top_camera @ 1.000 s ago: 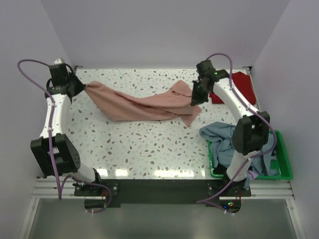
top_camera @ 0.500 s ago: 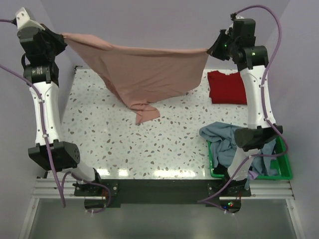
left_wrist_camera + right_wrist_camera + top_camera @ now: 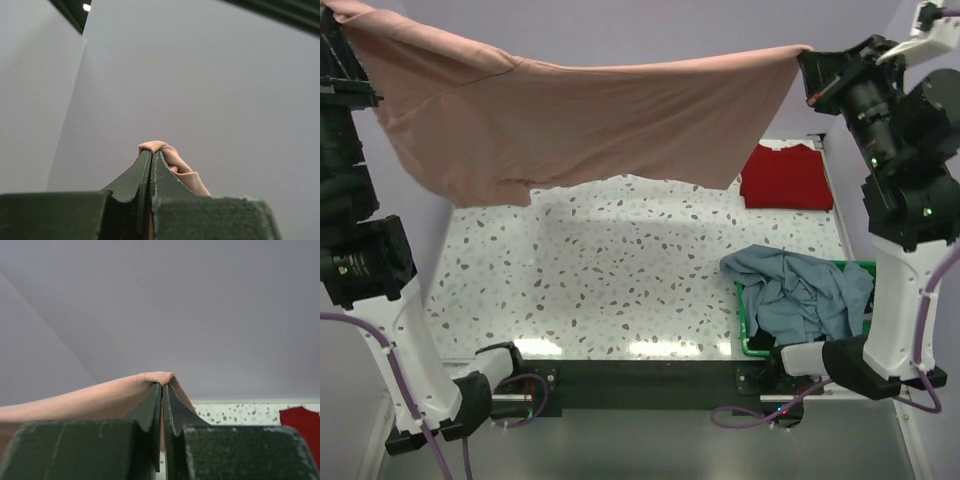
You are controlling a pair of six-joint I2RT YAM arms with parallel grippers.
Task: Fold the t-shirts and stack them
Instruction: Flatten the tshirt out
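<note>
A salmon-pink t-shirt [image 3: 590,115] hangs stretched high above the table between both arms. At the top left, my left gripper [image 3: 334,12] is shut on one corner of it; the pink cloth [image 3: 172,162] bunches over the closed fingertips [image 3: 151,154]. At the top right my right gripper [image 3: 807,55] is shut on the other corner, the cloth [image 3: 100,397] draped over its tips [image 3: 163,385]. A deep red t-shirt [image 3: 780,177] lies folded flat at the table's back right. A blue-grey t-shirt [image 3: 790,290] spills out of the green basket [image 3: 750,345].
The speckled table [image 3: 620,270] lies below the hanging shirt, which hides part of its back edge. The green basket sits at the front right beside the right arm's base. Lilac walls [image 3: 620,30] close in the back and sides.
Both arms have risen steeply and spread apart, lifting the pink shirt off the table until it hangs spread wide between them. The red and blue-grey shirts have not moved.
</note>
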